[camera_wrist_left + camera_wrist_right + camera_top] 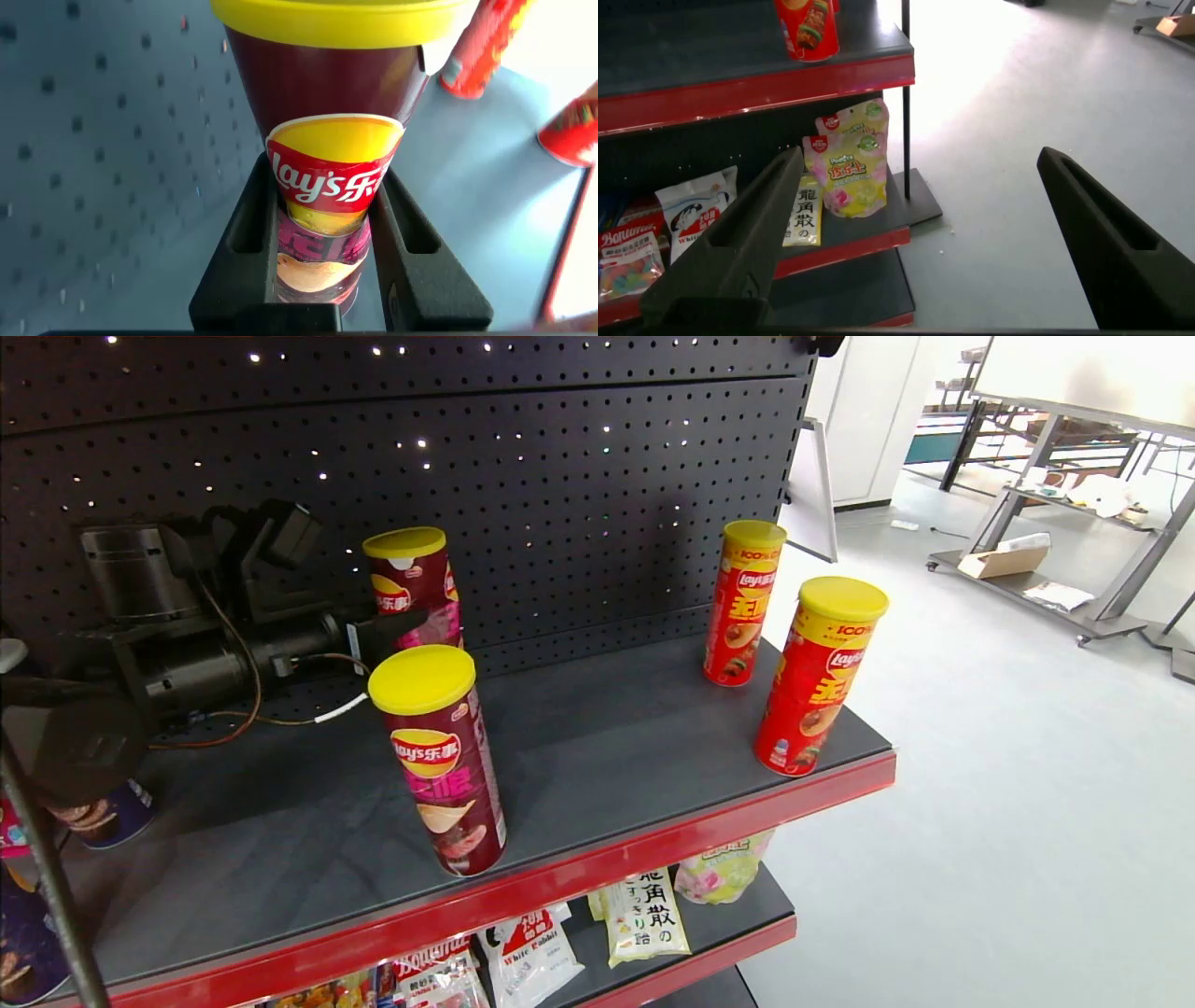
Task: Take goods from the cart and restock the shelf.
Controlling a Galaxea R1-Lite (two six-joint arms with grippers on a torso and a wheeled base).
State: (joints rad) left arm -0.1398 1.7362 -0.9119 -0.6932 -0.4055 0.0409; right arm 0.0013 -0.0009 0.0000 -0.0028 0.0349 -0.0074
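On the dark shelf [616, 728], my left gripper [406, 627] is shut on a maroon chip can [411, 581] with a yellow lid, close to the pegboard back. In the left wrist view the can [322, 215] stands upright between the two black fingers [250, 233] of that gripper [327, 177]. The front can hides its base. That second maroon can [441, 765] stands near the shelf's front edge. Two red cans [744, 602] [820, 677] stand at the shelf's right end. My right gripper [943, 243] hangs open and holds nothing, out in front of the lower shelf.
Snack bags [644, 910] [848, 159] lie on the lower shelf. A blue can [105, 814] stands at the shelf's left edge behind a dark cable [51, 887]. Open grey floor [1008, 784] lies to the right, with racks far behind.
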